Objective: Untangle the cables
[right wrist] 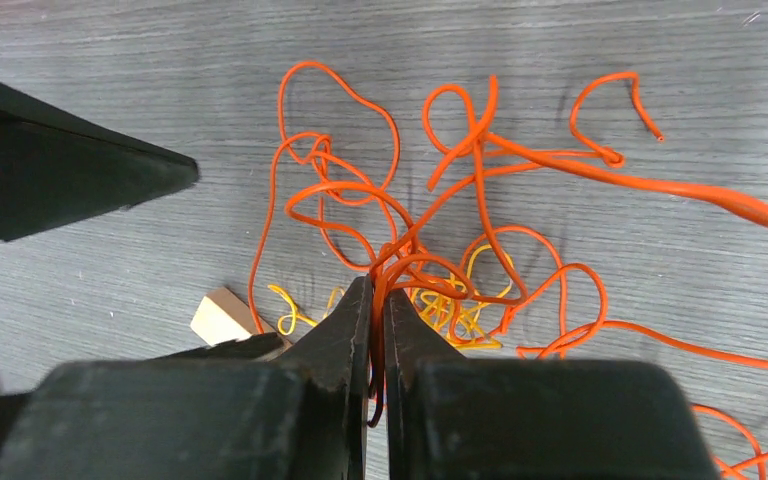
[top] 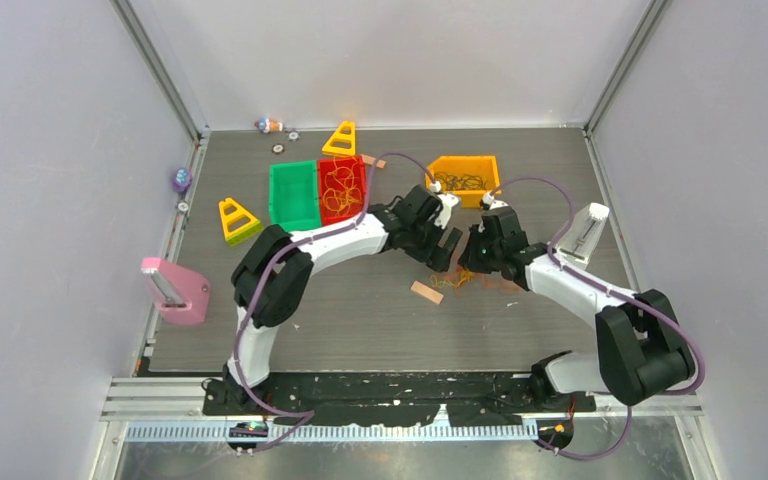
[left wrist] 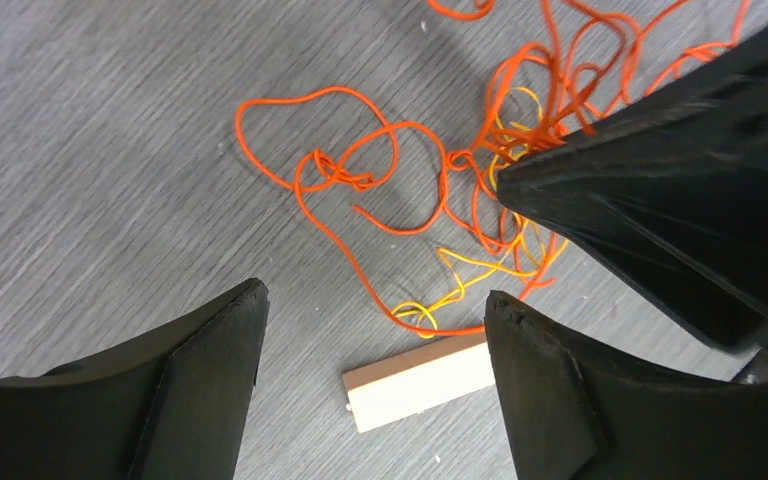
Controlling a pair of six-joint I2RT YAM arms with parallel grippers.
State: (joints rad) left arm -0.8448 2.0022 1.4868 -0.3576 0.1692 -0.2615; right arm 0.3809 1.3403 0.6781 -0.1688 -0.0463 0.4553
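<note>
A tangle of cables lies mid-table: a long orange cable [top: 450, 280] [left wrist: 345, 178] [right wrist: 480, 140] looped through a thinner yellow cable [left wrist: 447, 297] [right wrist: 450, 320]. My right gripper [top: 472, 255] [right wrist: 378, 285] is shut on a bunch of orange strands at the middle of the tangle, with the strands running down between its fingers. Just left of the tangle, my left gripper [top: 440, 250] [left wrist: 375, 297] hangs open and holds nothing. Below its jaws lies a small wooden block [left wrist: 420, 385] [right wrist: 218, 315]. The right gripper's black fingers [left wrist: 660, 200] fill the left wrist view's right side.
At the back stand a green bin [top: 294, 195], a red bin [top: 342, 188] with orange and yellow cables, and an orange bin [top: 465, 178] with dark cables. Two yellow triangular pieces [top: 238, 220] [top: 340, 140] and a pink object [top: 175, 290] are on the left. A white piece [top: 582, 235] is on the right.
</note>
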